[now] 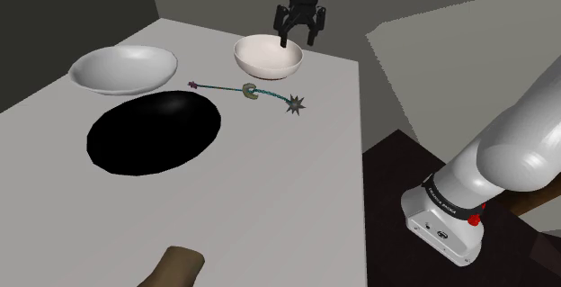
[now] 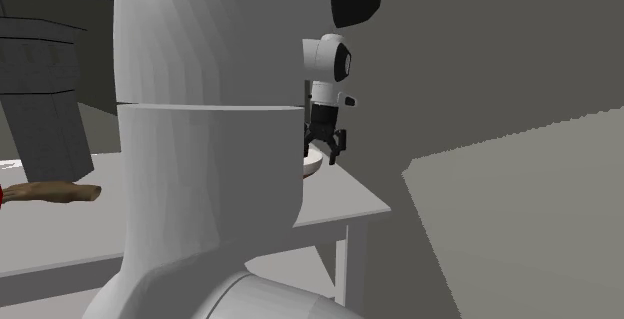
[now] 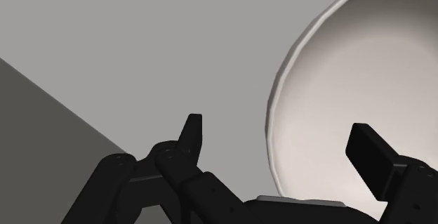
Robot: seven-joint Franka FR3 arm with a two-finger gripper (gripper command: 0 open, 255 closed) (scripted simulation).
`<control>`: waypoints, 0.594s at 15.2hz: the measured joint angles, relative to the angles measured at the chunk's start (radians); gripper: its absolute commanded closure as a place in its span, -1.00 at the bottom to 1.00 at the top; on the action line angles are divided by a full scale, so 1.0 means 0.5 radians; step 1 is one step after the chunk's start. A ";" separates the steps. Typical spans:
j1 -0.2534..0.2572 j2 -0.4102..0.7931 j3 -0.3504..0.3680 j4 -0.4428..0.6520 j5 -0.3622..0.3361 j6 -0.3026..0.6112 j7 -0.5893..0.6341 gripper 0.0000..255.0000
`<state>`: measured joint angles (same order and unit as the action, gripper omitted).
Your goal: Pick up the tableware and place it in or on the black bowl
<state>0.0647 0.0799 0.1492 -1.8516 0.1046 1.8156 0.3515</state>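
Zero steps done so far: pre-grasp at small white bowl

Gripper [image 1: 297,40] is open, fingers [image 3: 193,135] apart & straddling the rim of the small white bowl [image 1: 268,56]. In the wrist view one finger is outside the wall and the other inside, neither visibly touching. Nothing held. Small white bowl sits on the table [image 1: 297,195], well apart from the black bowl [image 1: 155,130], beyond it toward the far edge. I take it as the tableware, since that's where the hand is. A spiked flail toy [image 1: 252,94] lies between it & the black bowl, and a wide white dish [image 1: 123,67] is just behind the black bowl. Nothing visible in the black bowl. Left, IMO: close on rim, lift, carry over the flail w/o snagging, lower into black bowl, release
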 measured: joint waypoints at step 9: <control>0.000 -0.001 0.000 0.001 0.000 0.000 0.000 1.00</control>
<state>0.0645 0.0791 0.1491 -1.8511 0.1048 1.8157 0.3515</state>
